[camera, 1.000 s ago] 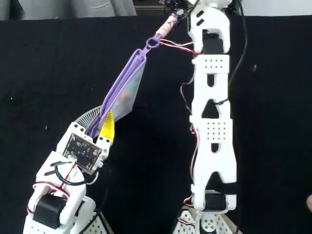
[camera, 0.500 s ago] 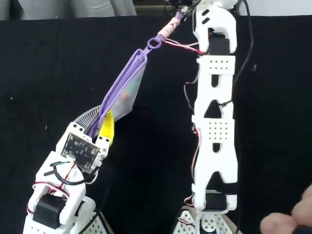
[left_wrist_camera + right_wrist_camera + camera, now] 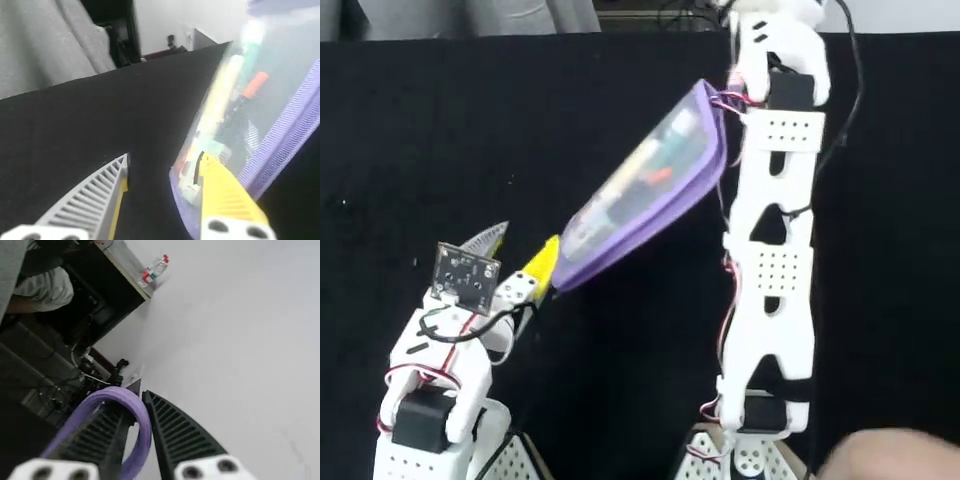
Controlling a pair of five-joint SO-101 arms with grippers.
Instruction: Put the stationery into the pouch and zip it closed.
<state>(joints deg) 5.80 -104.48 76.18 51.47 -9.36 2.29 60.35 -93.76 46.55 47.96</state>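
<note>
Overall: bright, even room light; no hard shadows on the black surface (image 3: 430,140).
High view: the surface reads as flat, deep black; the white right arm (image 3: 772,260) stands out in strong contrast.
Pouch (image 3: 640,190): soft sheen on its clear face; lit through and pale in the left wrist view.
Right wrist view: white wall (image 3: 240,315) evenly bright; deep shade under the desk (image 3: 75,300).

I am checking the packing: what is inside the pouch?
Through the clear side of the pouch: a green-and-white pen, an orange piece, a pale yellow stick. The purple edge hides the rest.
</note>
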